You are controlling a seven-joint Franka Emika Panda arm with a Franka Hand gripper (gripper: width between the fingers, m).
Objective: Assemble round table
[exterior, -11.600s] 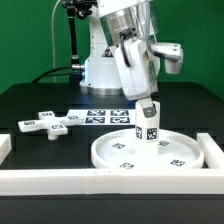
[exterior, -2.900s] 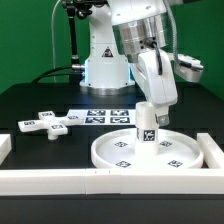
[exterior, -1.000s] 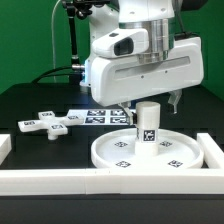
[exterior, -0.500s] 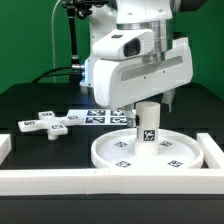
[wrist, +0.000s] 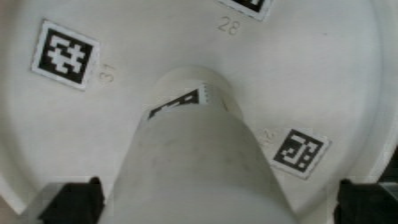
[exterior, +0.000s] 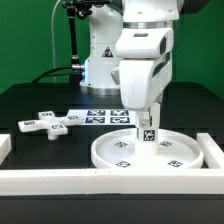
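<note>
Hand [exterior: 146, 119] turned above post [exterior: 147, 131], black tabletop [exterior: 40, 98], green backdrop [exterior: 28, 40]

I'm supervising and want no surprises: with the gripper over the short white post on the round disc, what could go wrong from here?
The gripper straddles the short white cylindrical plastic post, fingers seemingly clear of it; closing off-centre might tilt it on the large white rimmed round disc. Twisting the post might also drag that disc.
</note>
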